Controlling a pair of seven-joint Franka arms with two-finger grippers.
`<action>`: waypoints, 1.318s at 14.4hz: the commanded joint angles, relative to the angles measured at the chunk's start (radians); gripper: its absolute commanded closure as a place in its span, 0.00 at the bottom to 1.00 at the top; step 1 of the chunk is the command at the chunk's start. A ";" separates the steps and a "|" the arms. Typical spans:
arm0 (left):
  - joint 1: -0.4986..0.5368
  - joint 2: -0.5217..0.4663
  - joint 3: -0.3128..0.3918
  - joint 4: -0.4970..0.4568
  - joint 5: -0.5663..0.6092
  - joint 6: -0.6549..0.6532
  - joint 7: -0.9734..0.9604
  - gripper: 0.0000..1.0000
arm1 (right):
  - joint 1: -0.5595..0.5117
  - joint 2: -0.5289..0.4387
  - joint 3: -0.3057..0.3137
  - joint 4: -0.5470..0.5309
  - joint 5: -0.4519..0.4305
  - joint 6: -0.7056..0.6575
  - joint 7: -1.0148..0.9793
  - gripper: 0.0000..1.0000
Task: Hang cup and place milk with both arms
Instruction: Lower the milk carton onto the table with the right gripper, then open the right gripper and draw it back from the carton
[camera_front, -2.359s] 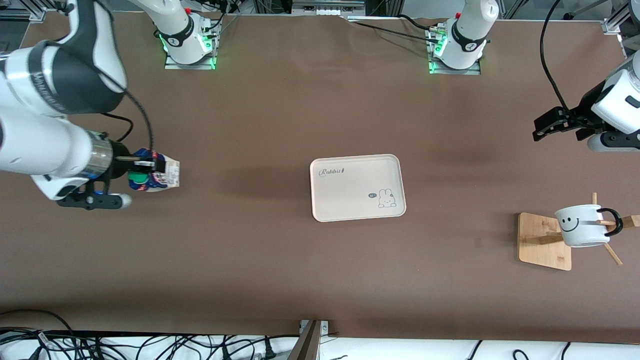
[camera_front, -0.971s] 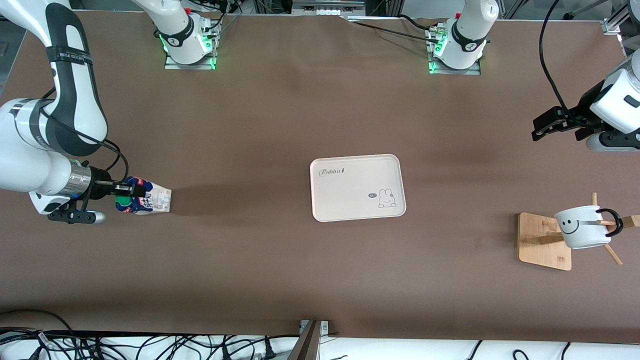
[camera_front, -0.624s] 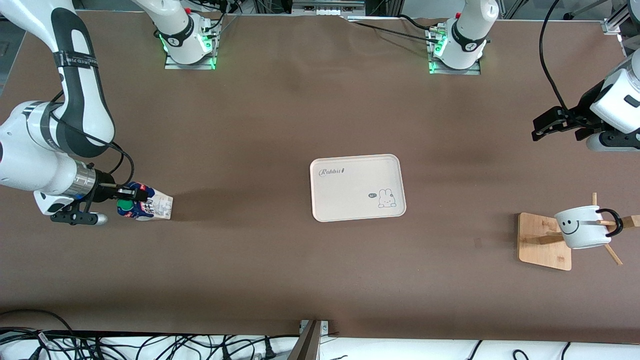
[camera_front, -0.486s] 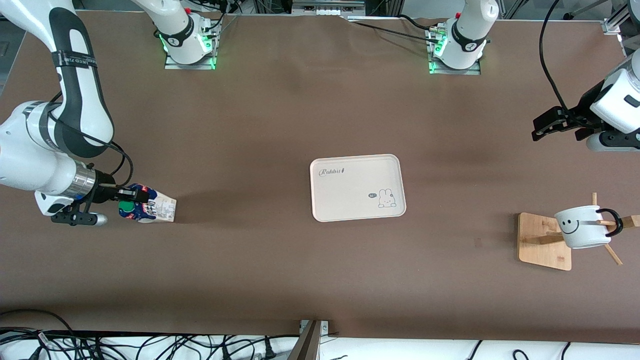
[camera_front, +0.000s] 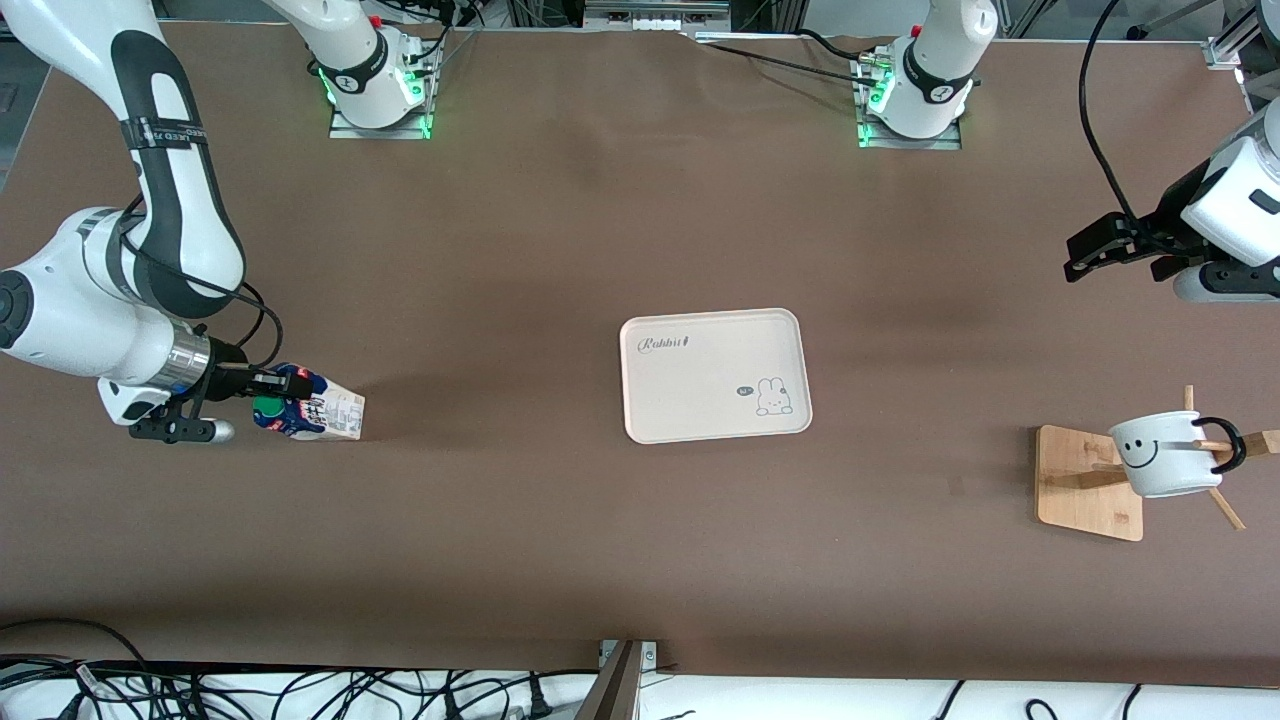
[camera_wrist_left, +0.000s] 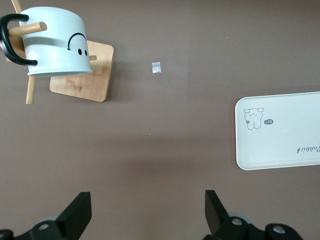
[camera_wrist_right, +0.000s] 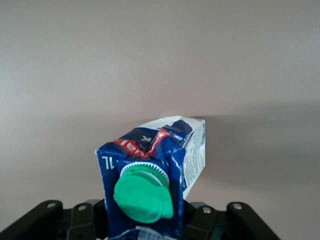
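Brown table (camera_front: 560, 520) fills the front view, w/ cables along the edge nearest the front camera. Right gripper (camera_front: 283, 388), at the right arm's end of the table, is opening to let go of the milk (camera_front: 310, 413), tilted, at its gable top; whether its base touches the table can't be told. Right wrist view adds what front can't: red marks and "1L" on the blue panel. Left gripper (camera_front: 1100, 250) waits over bare table at the left arm's end, fingers (camera_wrist_left: 77, 215) spread wide per left wrist view. Cup (camera_front: 1165, 452) hangs by its black handle on the wooden rack (camera_front: 1085, 480), smiley visible. Tray (camera_front: 715, 375) sits mid-table, well apart from both, lots of open room around it; reads "Rabbit" plus a bunny drawing.
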 joint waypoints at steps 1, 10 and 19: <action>0.006 0.013 -0.007 0.031 0.003 -0.015 -0.010 0.00 | 0.000 -0.016 0.004 -0.016 0.023 0.005 -0.019 0.00; 0.006 0.013 -0.007 0.032 0.003 -0.015 -0.010 0.00 | -0.003 -0.065 -0.018 0.359 -0.027 -0.488 -0.014 0.00; 0.006 0.013 -0.007 0.031 0.006 -0.015 -0.009 0.00 | 0.003 -0.067 -0.038 0.559 -0.336 -0.656 -0.023 0.00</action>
